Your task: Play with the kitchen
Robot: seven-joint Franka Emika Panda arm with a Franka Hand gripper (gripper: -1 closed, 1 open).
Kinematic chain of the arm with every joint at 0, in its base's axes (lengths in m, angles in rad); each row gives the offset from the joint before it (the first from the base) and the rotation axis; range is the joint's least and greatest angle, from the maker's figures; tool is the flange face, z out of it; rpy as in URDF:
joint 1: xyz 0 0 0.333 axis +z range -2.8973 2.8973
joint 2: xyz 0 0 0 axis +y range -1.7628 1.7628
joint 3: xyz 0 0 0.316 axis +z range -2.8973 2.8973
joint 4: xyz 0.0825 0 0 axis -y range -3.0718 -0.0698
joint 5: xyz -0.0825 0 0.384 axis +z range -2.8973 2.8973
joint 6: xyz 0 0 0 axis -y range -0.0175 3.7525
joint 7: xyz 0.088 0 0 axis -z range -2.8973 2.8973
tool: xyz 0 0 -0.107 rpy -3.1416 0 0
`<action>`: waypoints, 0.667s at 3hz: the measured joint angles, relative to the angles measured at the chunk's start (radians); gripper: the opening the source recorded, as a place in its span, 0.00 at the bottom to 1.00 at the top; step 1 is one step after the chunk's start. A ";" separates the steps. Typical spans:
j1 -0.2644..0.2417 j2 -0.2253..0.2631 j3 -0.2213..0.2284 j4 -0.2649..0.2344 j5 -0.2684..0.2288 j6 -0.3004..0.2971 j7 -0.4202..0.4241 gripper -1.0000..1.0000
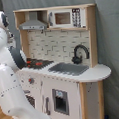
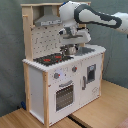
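First exterior view: we're looking at the kitchen (image 1: 61, 65) filling most of the frame, standing on a wood floor against a grey backdrop. Grey hood (image 1: 33, 22) and microwave (image 1: 66, 18) are sitting up top, red-ringed hob (image 1: 38, 62) at the first exterior view's left of the counter, grey sink (image 1: 70, 68) in the middle, black tap (image 1: 80, 53) arching behind it. The white arm (image 1: 9, 83) is crowding the first exterior view's left edge, blocking the kitchen's near corner. We're not seeing the pincer here.

Second exterior view: we're seeing the kitchen from its other front corner, hob (image 2: 50, 59) nearest, oven door (image 2: 64, 95) below it, hood (image 2: 46, 21) above. The arm (image 2: 97, 17) is reaching in from the second exterior view's right, bending down in front of the back panel. The gripper (image 2: 71, 50) is hanging over the counter, between hob and sink area, with the hood up and to the second exterior view's left of it. Whether it's touching the counter, we can't tell. Fingers apart or together: can't tell.
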 joint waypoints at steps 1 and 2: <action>0.024 0.018 0.000 -0.003 0.000 -0.100 0.004 0.00; 0.042 0.029 0.000 -0.005 -0.037 -0.187 0.042 0.00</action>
